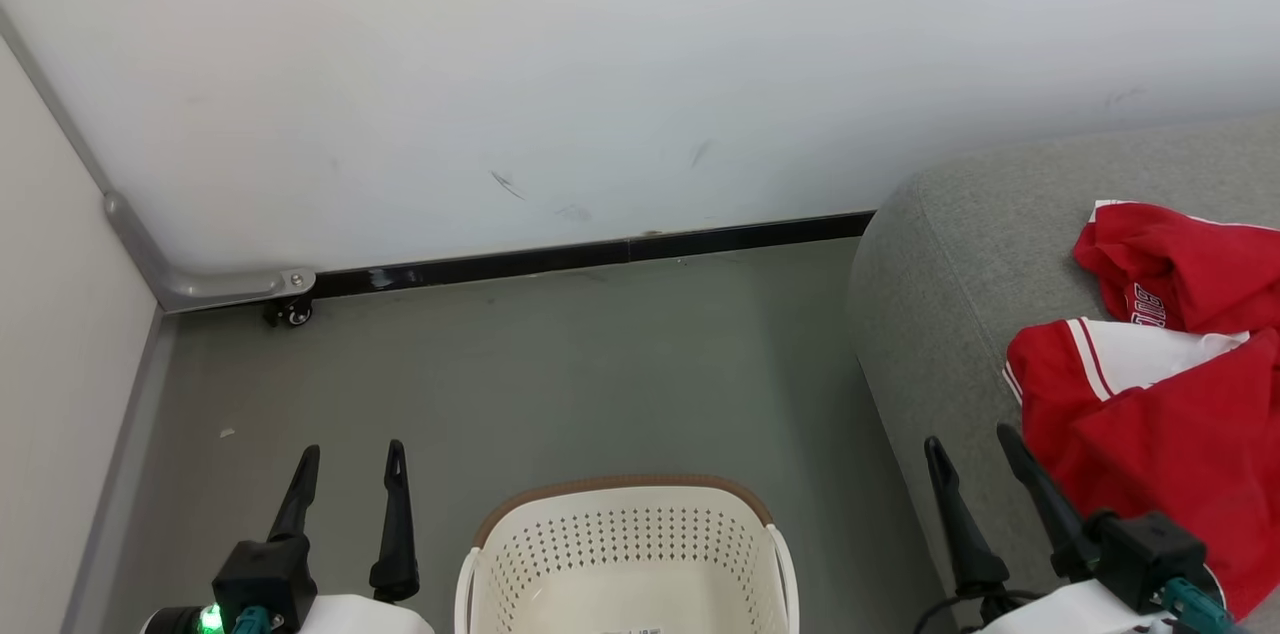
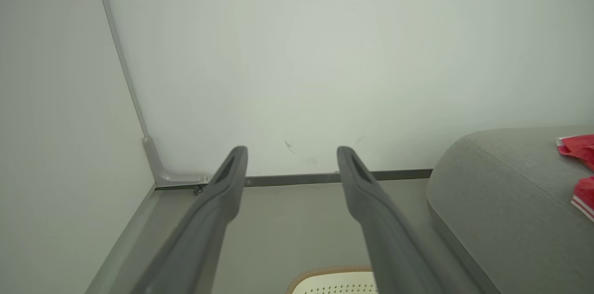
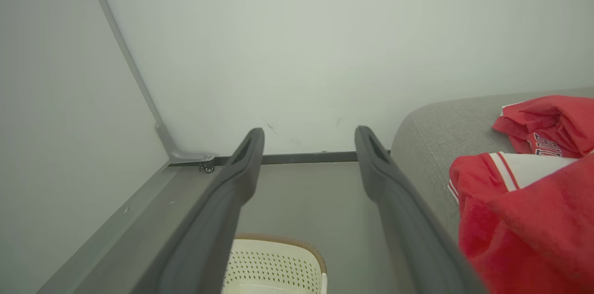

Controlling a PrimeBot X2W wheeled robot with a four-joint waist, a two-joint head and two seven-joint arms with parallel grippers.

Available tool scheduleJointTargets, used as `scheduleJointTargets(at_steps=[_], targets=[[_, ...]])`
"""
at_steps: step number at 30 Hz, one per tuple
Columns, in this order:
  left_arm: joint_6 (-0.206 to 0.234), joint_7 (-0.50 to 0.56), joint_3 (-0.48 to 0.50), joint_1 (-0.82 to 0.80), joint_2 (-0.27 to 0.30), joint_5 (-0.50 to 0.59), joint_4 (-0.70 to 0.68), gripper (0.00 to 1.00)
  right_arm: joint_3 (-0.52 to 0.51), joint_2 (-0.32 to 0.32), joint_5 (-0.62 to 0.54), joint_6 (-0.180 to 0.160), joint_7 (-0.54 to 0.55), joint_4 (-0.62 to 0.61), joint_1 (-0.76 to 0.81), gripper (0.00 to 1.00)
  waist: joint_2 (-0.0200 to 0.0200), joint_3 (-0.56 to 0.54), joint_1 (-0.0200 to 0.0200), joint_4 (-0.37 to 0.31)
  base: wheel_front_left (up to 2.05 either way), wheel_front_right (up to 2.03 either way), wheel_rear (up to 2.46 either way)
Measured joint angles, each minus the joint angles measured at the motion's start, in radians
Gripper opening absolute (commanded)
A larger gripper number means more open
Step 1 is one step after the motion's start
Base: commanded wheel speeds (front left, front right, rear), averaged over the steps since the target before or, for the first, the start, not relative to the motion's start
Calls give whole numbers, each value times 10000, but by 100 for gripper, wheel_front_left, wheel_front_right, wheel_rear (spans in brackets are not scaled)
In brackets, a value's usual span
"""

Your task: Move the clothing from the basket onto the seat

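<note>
- Head view: both red pieces of clothing (image 1: 1170, 414) lie on the seat (image 1: 950, 254), at 3 o'clock in the frame. The nearer heap is just beside your right tool (image 1: 969, 438), at its 2 o'clock, and the second piece sits beyond it at 1 o'clock, so the pile runs roughly 12 to 6. Your right arm is much the nearer.
- The right tool's jaws are spread wide and hold nothing. One finger crosses the red cloth in this view (whether it touches, I cannot tell).
- The left tool (image 1: 353, 451), at 7 o'clock, is just as wide and bare, over the floor (image 1: 560, 364).
- The basket (image 1: 625, 486) stands on the floor at 6 o'clock, between the tools. No red shows in the part you can see, so I judge the move finished.
- Left wrist view: the left tool (image 2: 292, 151) points at the wall (image 2: 325, 53), with the seat (image 2: 501, 192) at 4 o'clock and clothing (image 2: 580, 150) at 3 o'clock, well apart.
- Right wrist view: the right tool (image 3: 310, 131) gapes on nothing. Clothing (image 3: 533, 220) is at 4 o'clock and the basket (image 3: 274, 261) at 6. One finger stands between.
</note>
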Motion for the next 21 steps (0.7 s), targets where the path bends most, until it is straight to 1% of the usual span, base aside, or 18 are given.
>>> scheduleJointTargets(at_steps=[3, 8, 21], targets=[[73, 0, -10, -11, 21, 61, 23, 100, -17, 15, 0, 0, 52, -4, 76, 100, 0, 23, 0, 25, 0, 0, 0], [75, 4, -15, -12, 25, 61, 150, 100, -44, 42, -13, 0, 54, -48, 76, 100, 0, 54, 0, 56, 0, 0, 0], [176, 29, 81, -13, 38, 46, 364, 100, -418, 94, -144, 0, 54, -211, 77, 100, 0, 60, 0, 27, 0, 0, 0]])
